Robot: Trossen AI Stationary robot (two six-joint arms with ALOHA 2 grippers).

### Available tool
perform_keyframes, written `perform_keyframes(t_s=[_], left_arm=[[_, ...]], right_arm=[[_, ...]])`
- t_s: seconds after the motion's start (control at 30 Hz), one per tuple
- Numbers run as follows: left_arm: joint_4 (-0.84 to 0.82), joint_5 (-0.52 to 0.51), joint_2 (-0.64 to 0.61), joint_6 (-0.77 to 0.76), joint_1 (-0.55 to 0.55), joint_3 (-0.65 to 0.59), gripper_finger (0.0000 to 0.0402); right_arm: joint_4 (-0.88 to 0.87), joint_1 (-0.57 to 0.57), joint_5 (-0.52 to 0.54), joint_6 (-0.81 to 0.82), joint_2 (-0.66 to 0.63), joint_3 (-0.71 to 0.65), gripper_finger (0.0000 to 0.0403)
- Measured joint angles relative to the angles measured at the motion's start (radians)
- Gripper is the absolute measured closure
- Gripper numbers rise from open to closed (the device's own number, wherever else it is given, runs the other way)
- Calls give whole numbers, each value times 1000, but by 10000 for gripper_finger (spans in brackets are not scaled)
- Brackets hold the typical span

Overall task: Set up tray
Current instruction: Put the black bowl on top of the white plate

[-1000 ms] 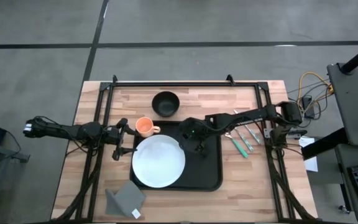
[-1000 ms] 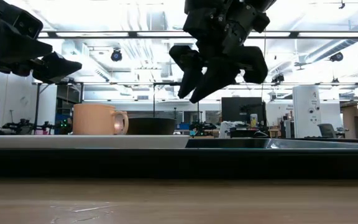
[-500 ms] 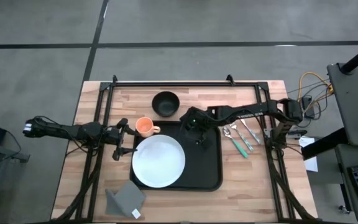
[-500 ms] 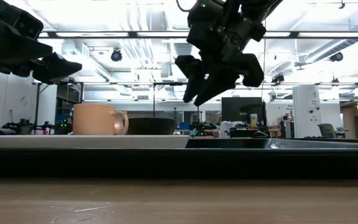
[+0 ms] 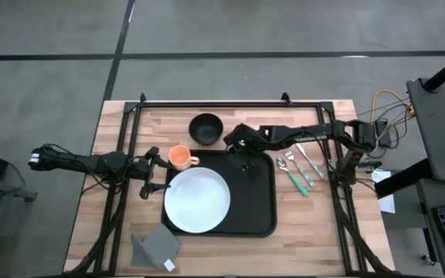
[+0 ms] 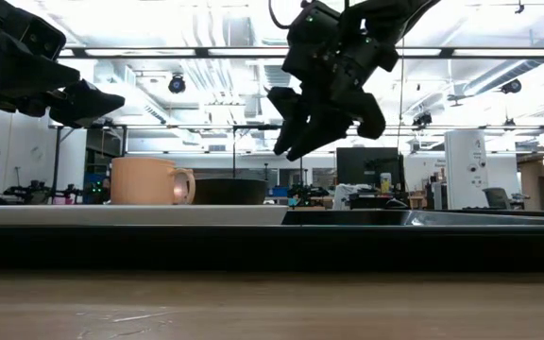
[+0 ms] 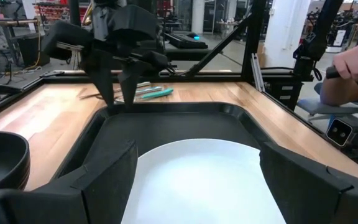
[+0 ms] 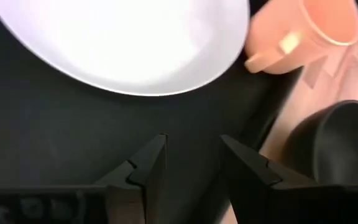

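The black tray [image 5: 258, 210] lies mid-table with a white plate [image 5: 198, 199] resting flat in its left half. An orange mug [image 5: 179, 157] stands in the tray's far left corner, and a black bowl [image 5: 205, 128] sits beyond it. My right gripper [image 5: 236, 144] hangs open above the tray's far right part, slanting down, with nothing between its fingers [image 8: 149, 163]. Off the tray's left edge, my left gripper [image 5: 150, 173] waits open and level, facing the plate [image 7: 197, 171].
Several pieces of cutlery [image 5: 300, 170] lie on the wood right of the tray. A folded grey napkin [image 5: 157, 247] sits near the front left edge. A person's hand [image 7: 353, 67] shows beyond the table's front side.
My right gripper has moved from over the tray's middle toward the table's far edge and slightly left, nearer the black bowl and mug, staying open and clear of the tray.
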Motion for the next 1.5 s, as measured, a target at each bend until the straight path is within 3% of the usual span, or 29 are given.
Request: perform_keyframes(t_s=[0.5,0.67,1.5], left_arm=[[-1,0,4,0,0,0,86],[0,0,17,0,0,0,86],[0,0,49,0,0,0,86]], right_arm=[[230,-135,-6,-70,37,-37,271],[231,-189,-92,-75,72,25,266],[-47,-203,-103,-108,338,343,270]])
